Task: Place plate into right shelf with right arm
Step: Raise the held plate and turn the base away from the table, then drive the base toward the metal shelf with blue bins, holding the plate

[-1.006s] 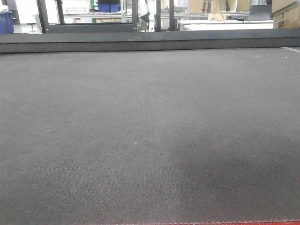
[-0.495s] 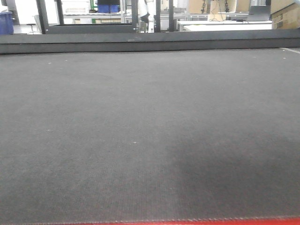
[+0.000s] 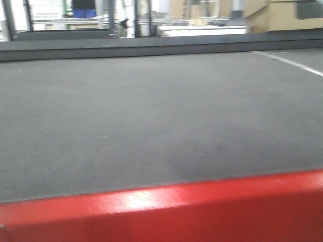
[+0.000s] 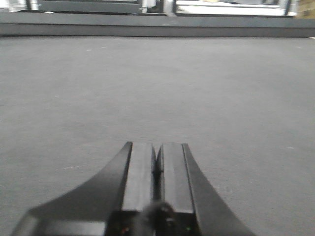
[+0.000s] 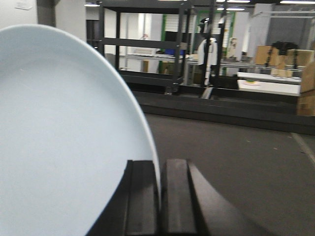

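Front camera first, and it's a blurry one. Grey carpet spreads wide across the frame. A glossy red band fills the near edge, a white line slants across the far right, and cardboard boxes sit beyond it.

Over to the left wrist. The left gripper points out across that same carpet, its two dark fingers pressed together with only a thin seam between them and nothing in it.

Now the right wrist, and here's the plate! It's pale and smooth, standing on edge and filling the left half of the picture. Its rim curves down into the slot between the fingers, where the right gripper is pinching it, one finger on each face. Far behind, well apart from the plate, a dark shelving unit stands at centre. A figure in white is just right of it, and more boxes are at the far right.
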Controlling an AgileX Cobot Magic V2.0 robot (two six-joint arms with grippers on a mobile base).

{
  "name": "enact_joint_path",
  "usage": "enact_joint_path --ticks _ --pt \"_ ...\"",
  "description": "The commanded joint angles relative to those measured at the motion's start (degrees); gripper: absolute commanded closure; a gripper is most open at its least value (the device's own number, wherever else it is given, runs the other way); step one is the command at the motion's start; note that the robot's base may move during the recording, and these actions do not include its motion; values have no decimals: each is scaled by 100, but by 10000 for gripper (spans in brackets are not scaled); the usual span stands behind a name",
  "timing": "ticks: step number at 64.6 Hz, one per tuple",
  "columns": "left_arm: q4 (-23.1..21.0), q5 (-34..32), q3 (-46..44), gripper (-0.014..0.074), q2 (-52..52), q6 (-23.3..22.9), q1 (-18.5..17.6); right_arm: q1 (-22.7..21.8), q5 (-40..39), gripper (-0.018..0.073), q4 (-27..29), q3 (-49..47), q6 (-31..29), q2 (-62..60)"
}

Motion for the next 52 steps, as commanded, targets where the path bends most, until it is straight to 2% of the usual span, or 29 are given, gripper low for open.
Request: enact_joint_path --ticks 1,52 --pt "-23 -492 46 643 -30 -19 -10 -18 -523 496 112 -143 24 59" --pt "-23 -492 46 643 -30 -19 -10 -18 -523 496 112 -143 24 59"
